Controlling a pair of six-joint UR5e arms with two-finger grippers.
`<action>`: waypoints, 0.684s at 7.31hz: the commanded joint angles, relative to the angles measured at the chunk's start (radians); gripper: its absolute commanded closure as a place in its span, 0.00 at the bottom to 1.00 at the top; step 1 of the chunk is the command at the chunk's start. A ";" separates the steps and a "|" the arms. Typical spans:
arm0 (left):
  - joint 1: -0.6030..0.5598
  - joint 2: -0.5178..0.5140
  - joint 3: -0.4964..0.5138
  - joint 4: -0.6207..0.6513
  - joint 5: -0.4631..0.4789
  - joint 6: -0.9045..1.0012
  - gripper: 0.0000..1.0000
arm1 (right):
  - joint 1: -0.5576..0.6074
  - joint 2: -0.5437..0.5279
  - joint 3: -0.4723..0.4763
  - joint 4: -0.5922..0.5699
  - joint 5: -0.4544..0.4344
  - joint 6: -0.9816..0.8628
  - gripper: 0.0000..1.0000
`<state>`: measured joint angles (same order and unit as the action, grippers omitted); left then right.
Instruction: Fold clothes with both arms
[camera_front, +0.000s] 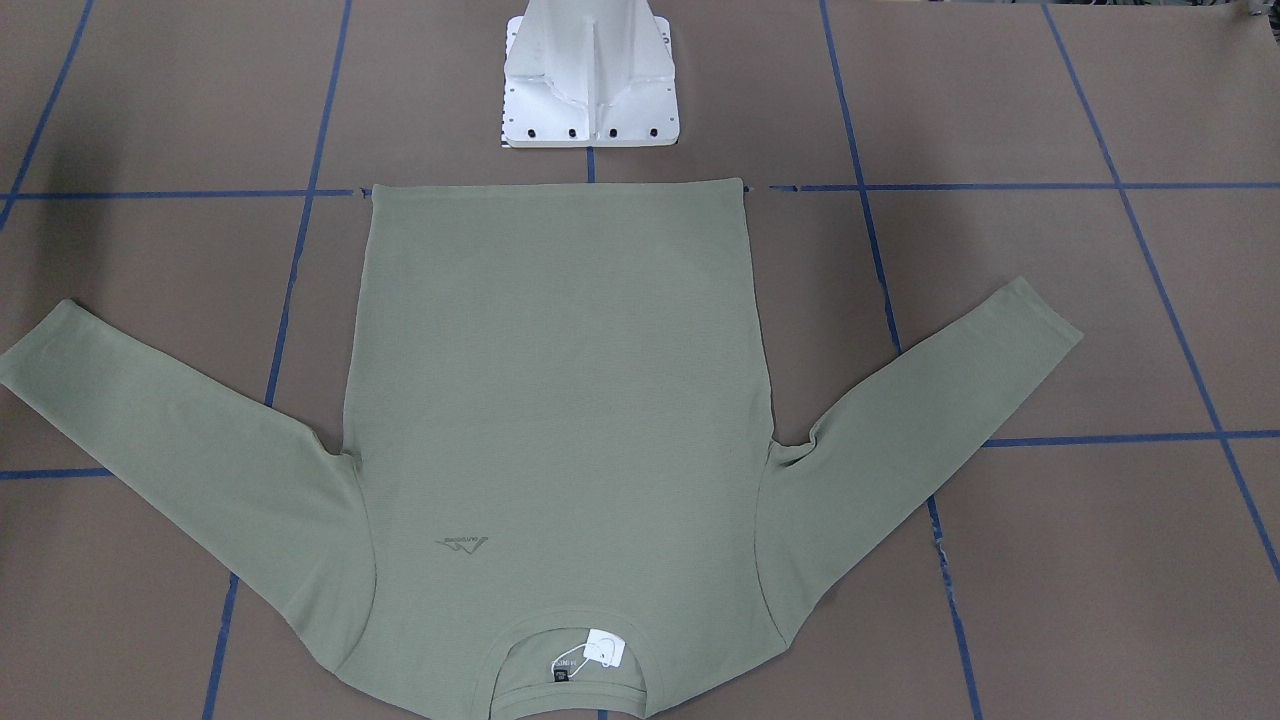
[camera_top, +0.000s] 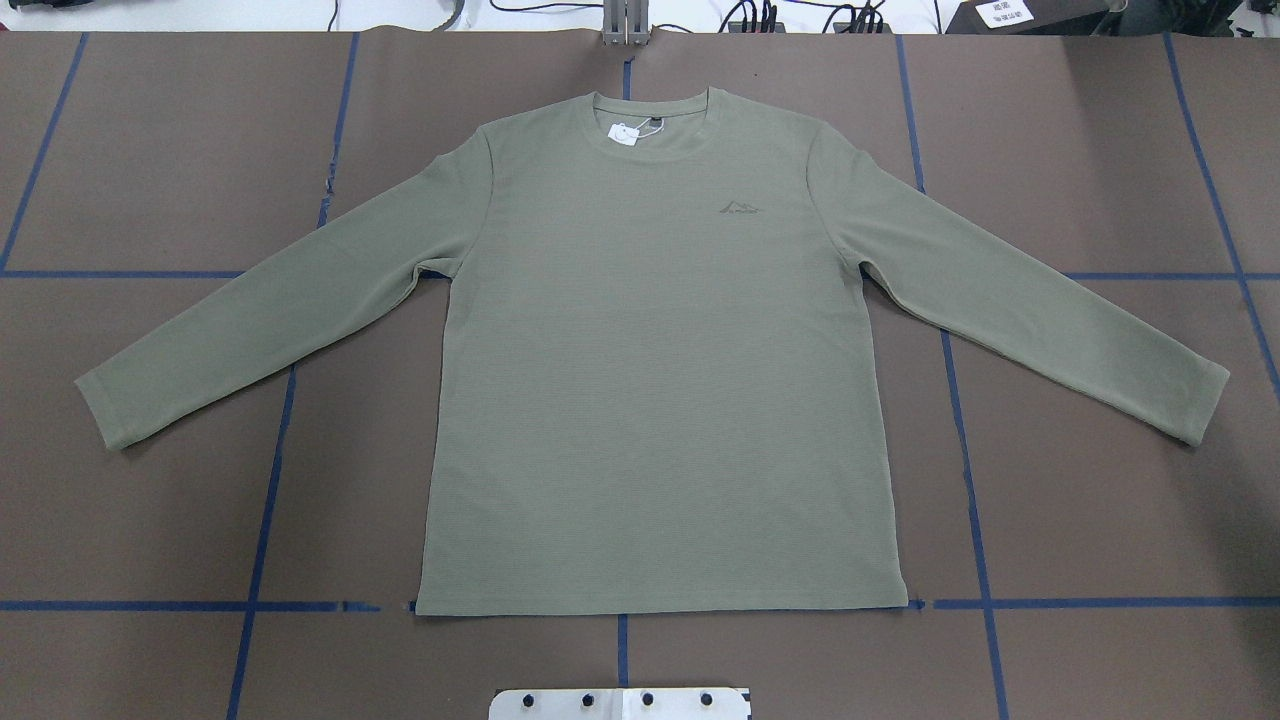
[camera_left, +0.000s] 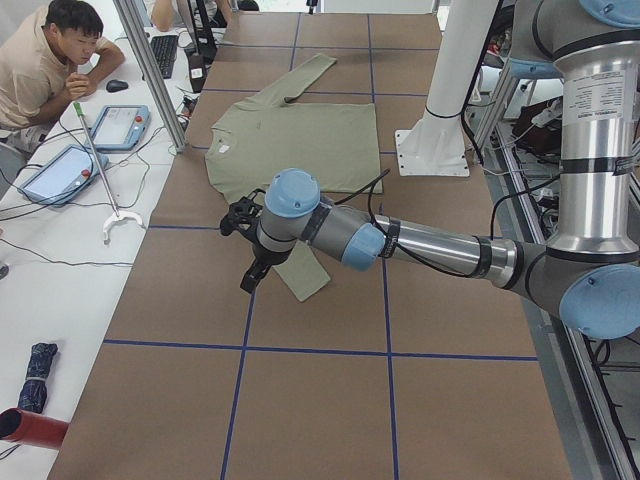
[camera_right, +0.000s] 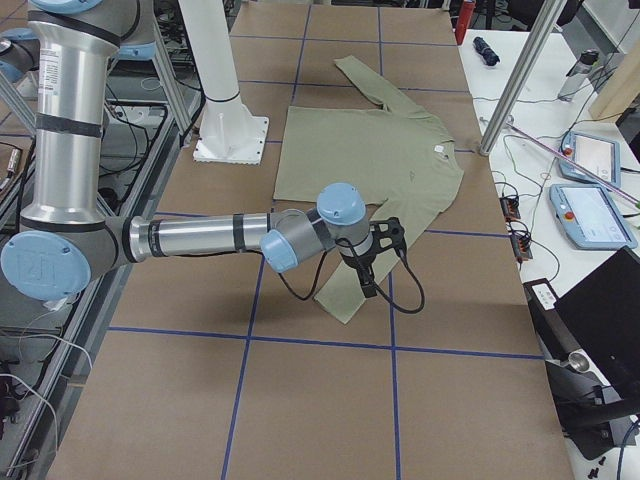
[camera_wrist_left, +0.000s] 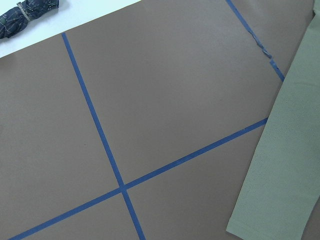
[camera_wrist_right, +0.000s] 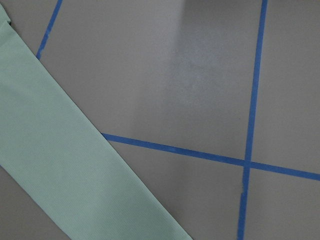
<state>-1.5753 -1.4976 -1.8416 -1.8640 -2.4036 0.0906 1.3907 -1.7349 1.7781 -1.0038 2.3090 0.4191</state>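
Observation:
The sage-green long-sleeved shirt (camera_top: 660, 380) lies flat and face up on the brown table, with both sleeves spread out. Its collar with a white tag (camera_top: 625, 132) is at the far side, and a small dark logo (camera_top: 741, 208) marks the chest. My left gripper (camera_left: 248, 283) shows only in the exterior left view, hovering by the near sleeve's cuff (camera_wrist_left: 280, 170); I cannot tell if it is open or shut. My right gripper (camera_right: 370, 288) shows only in the exterior right view, above the other sleeve (camera_wrist_right: 65, 165), and its state is equally unclear. Neither wrist view shows any fingers.
Blue tape lines (camera_top: 270, 480) grid the table. The white pedestal base (camera_front: 590, 80) stands just behind the shirt's hem. A person (camera_left: 45, 65) sits at a side table with tablets (camera_left: 120, 125). A folded umbrella (camera_wrist_left: 27, 15) lies past the table's left end.

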 joint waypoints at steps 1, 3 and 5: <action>0.000 0.000 0.001 -0.001 -0.002 0.001 0.00 | -0.120 -0.038 -0.136 0.389 -0.057 0.362 0.13; 0.000 0.000 0.001 -0.001 -0.002 0.001 0.00 | -0.221 -0.034 -0.242 0.513 -0.196 0.463 0.31; 0.000 0.008 0.001 -0.003 -0.002 0.001 0.00 | -0.289 -0.012 -0.298 0.517 -0.264 0.464 0.31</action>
<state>-1.5754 -1.4920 -1.8408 -1.8663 -2.4052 0.0920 1.1413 -1.7602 1.5157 -0.4971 2.0825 0.8737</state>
